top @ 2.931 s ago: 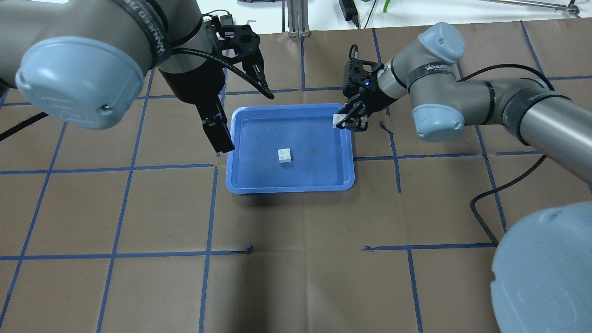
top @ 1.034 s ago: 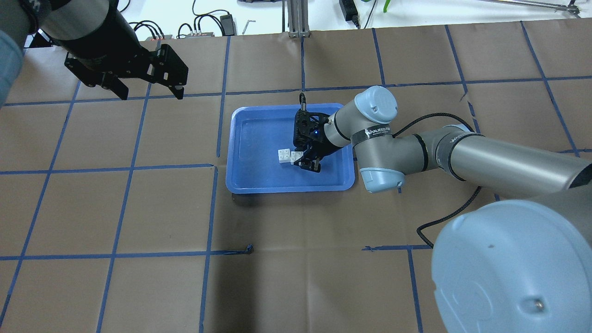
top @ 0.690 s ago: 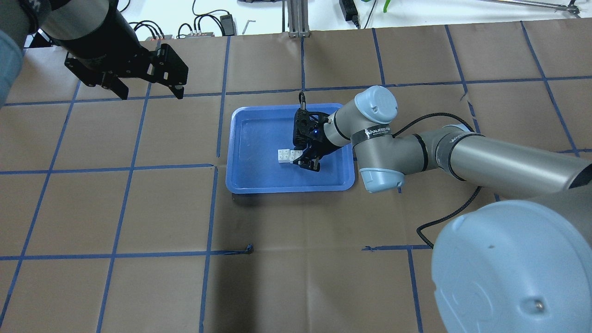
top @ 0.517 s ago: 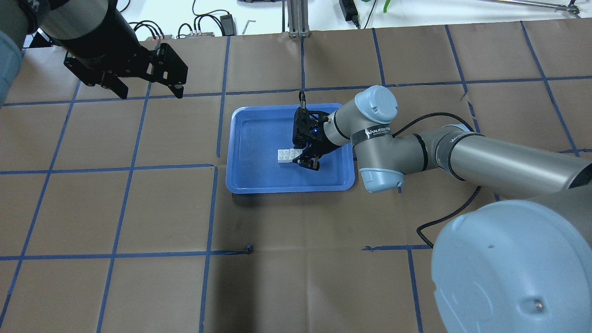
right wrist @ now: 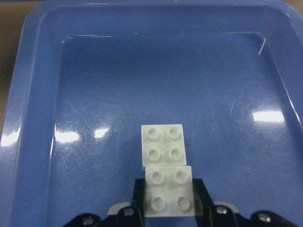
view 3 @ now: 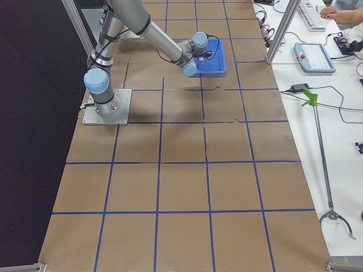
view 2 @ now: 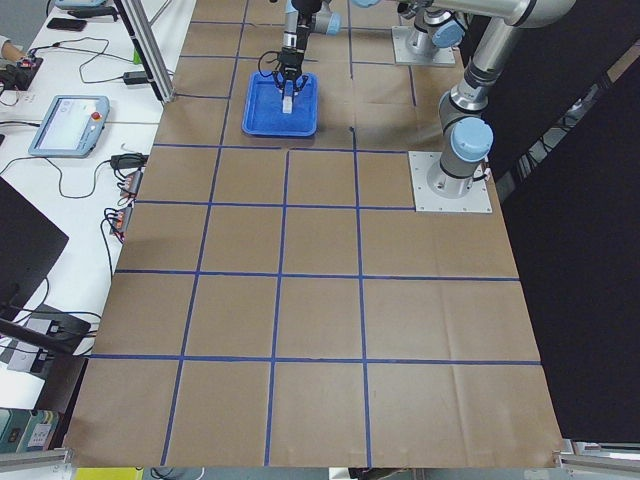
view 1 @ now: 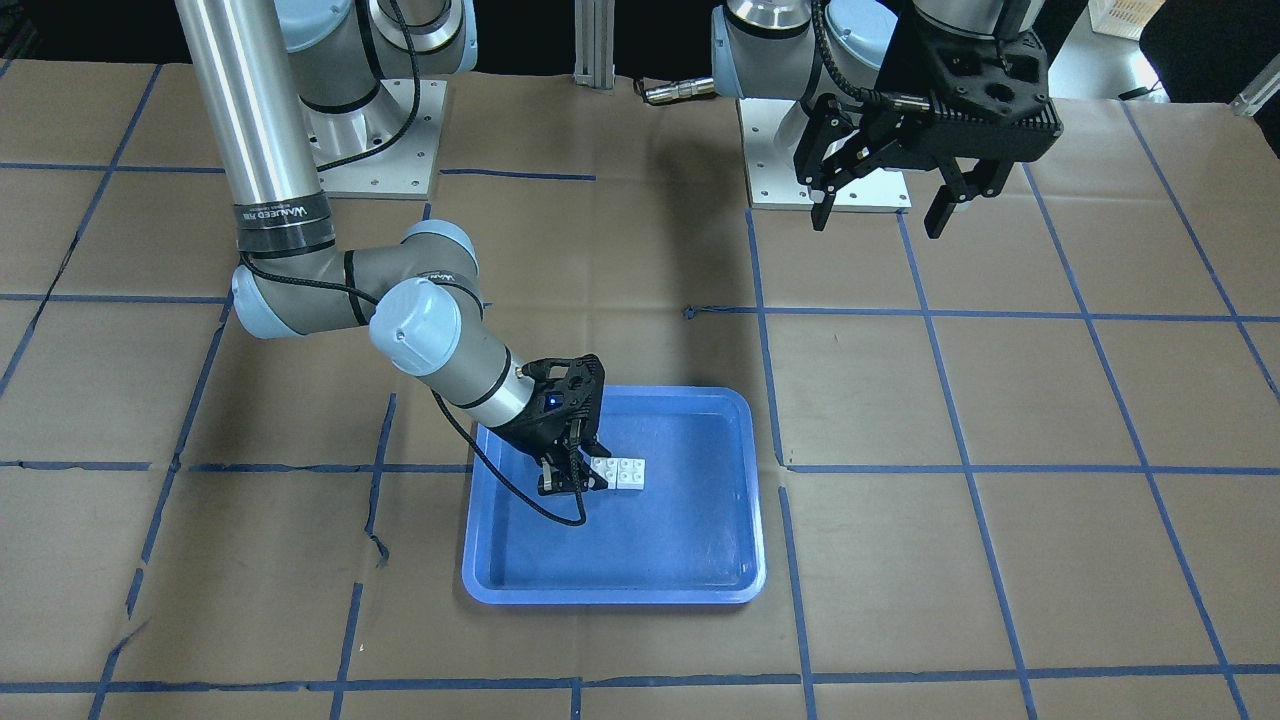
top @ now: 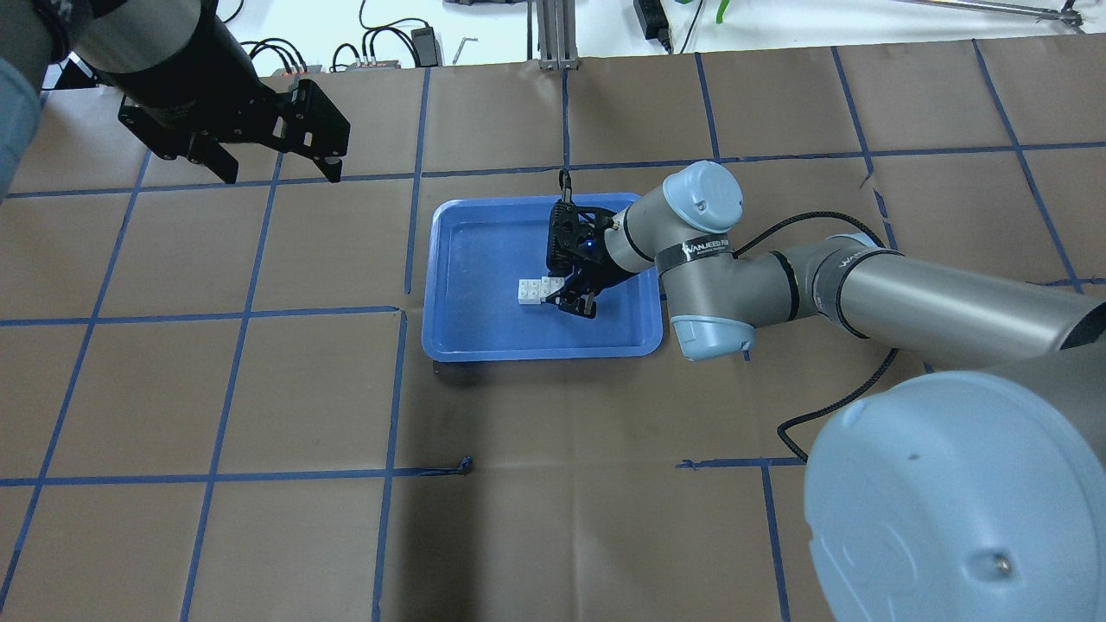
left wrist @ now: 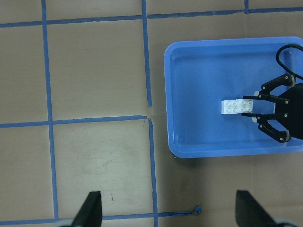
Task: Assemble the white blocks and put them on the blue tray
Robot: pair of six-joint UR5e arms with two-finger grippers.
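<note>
The blue tray (top: 449, 345) lies mid-table. One white block (top: 529, 291) rests on its floor. My right gripper (top: 560, 295) is low inside the tray, shut on the second white block (top: 550, 286). In the right wrist view the held block (right wrist: 169, 191) sits between the fingers and touches the near edge of the resting block (right wrist: 163, 145). The two blocks form a short row in the front view (view 1: 618, 471) and the left wrist view (left wrist: 238, 106). My left gripper (top: 281, 171) is open and empty, high over the table to the tray's far left.
Brown paper with blue tape lines covers the table (top: 259, 415). Cables and power bricks (top: 389, 43) lie beyond the far edge. Arm base plates (view 1: 380, 140) stand at the robot's side. A teach pendant (view 3: 315, 56) lies on the operators' bench.
My right gripper carried its block from the tray's far right corner to beside the resting block, then nudged it closer. My left arm withdrew from the tray to the far left.
</note>
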